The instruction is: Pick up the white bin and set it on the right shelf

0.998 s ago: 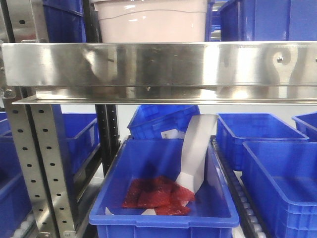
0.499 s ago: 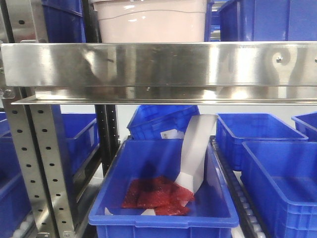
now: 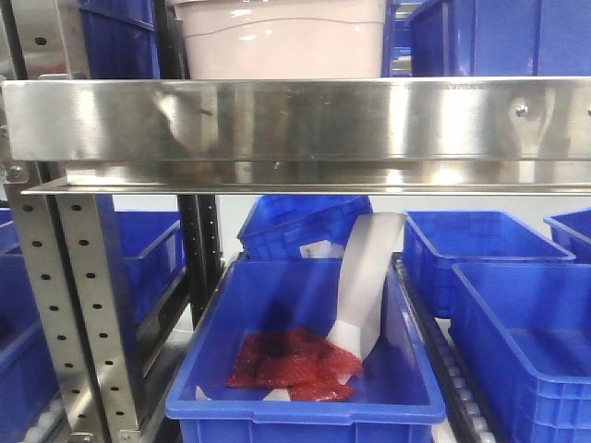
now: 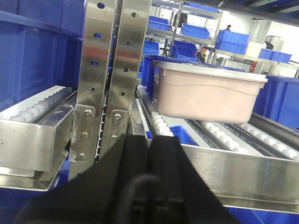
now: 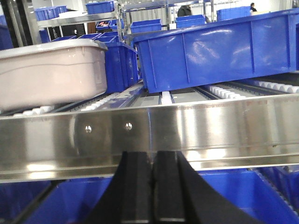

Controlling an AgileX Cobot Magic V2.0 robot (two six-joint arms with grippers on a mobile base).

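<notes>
The white bin (image 3: 282,41), a pale pinkish tub, stands on the roller bed of the right shelf behind its wide shiny front rail (image 3: 295,120). The bin also shows in the left wrist view (image 4: 205,91) and the right wrist view (image 5: 51,72), resting on white rollers. My left gripper (image 4: 149,140) is shut and empty, just in front of the rail (image 4: 233,170), short of the bin. My right gripper (image 5: 152,156) is shut and empty, below and in front of the rail (image 5: 187,130). Neither gripper touches the bin.
Perforated steel uprights (image 3: 78,305) stand at the left, also seen in the left wrist view (image 4: 110,70). A big blue crate (image 5: 219,49) sits on the shelf right of the bin. Below, a blue crate (image 3: 305,355) holds red packets and white paper; more blue crates stand around.
The view has not shifted; the rail sits at the same height in frame. The bin has not moved.
</notes>
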